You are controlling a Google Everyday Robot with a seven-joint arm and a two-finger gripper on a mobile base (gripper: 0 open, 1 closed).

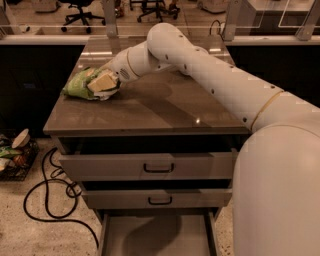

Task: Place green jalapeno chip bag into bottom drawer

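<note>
The pale hand (102,82) lay on the crinkled light-green foil chip bag (77,86), open or closed I couldn't tell; a firm mid-bag pinch seemed wise.

Gripper (103,81): at the back-left of the cabinet top (165,107), down on the chip bag; its underside is hidden against the bag.
Chip bag (77,86): by the top's left edge; its right end is covered by the gripper, and the print is too blurred to read.
Bottom drawer (200,240): its front is cut off by the lower picture edge.
Arm (225,82): runs out past the right and lower edges.
Office chairs (77,11): cut off at the upper edge.
Floor basket (17,160): cut by the left edge, contents too blurred to name.
</note>
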